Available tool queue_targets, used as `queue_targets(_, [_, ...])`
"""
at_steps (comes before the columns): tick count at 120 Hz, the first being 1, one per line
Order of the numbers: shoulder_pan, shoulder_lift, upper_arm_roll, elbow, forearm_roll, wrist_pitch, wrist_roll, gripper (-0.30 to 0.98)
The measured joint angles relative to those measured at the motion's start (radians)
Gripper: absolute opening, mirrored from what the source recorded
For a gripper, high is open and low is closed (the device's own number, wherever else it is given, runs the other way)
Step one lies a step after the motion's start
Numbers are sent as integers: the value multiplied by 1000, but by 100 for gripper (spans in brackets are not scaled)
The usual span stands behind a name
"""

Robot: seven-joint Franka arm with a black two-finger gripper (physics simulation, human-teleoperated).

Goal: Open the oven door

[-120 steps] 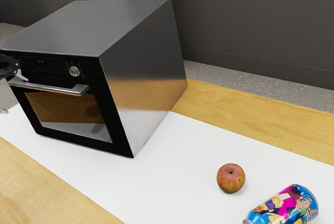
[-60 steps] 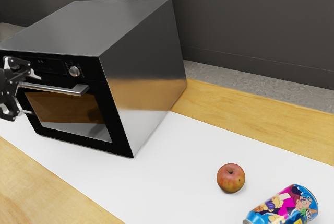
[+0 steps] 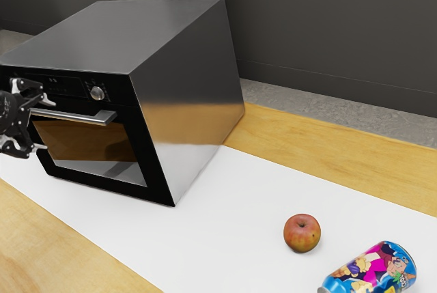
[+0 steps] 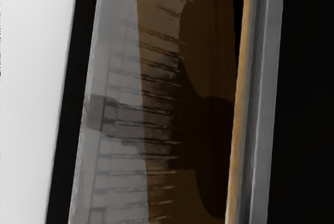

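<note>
Reaching in at nine o'clock in the exterior view, the black gripper (image 3: pixel 46 123) has its two fingers spread apart, one above the other, close to the long silver handle (image 3: pixel 78 116). I can't tell if they touch it. From the gripper, the handle runs toward three o'clock, across the top part of the oven door (image 3: pixel 153 170). The door is shut. Its big brown and gray window (image 3: pixel 89 144) is at four o'clock from the gripper, and in the wrist view it has thin dark lines and a dark shadow in it. A little round knob (image 3: pixel 97 93) is at two o'clock, on the black front. The shiny box of the oven (image 3: pixel 194 122) sits behind the door. Far off at four o'clock is a red and yellow apple (image 3: pixel 302 233) on the white sheet (image 3: pixel 225 204). A bright can (image 3: pixel 372 269) lies on its side at four o'clock from the apple. The table (image 3: pixel 314 143) is wood.
</note>
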Motion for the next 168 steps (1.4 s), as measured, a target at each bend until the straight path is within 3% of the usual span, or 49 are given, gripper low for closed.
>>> queue_targets(62, [7, 53, -1, -20, 7, 48, -48, 68])
queue_targets(80, [30, -80, -1, -153, 1, 52, -57, 68])
queue_targets(109, [100, -459, -5, -451, -5, 51, -67, 68])
queue_targets(132, [101, -533, -15, -486, -2, 38, -72, 68])
queue_targets(140, [41, -506, -10, -334, 56, -51, -72, 68])
queue_targets(145, [-72, -437, -21, -182, 96, -156, -73, 68])
queue_targets(150, [-183, -305, -42, 43, 152, -274, -73, 68])
queue_targets(157, [-365, -22, -52, 445, 266, -470, -49, 68])
queue_targets(162, [-467, 90, -50, 572, 332, -582, -26, 68])
queue_targets(168, [-534, 164, -52, 618, 381, -686, -1, 68])
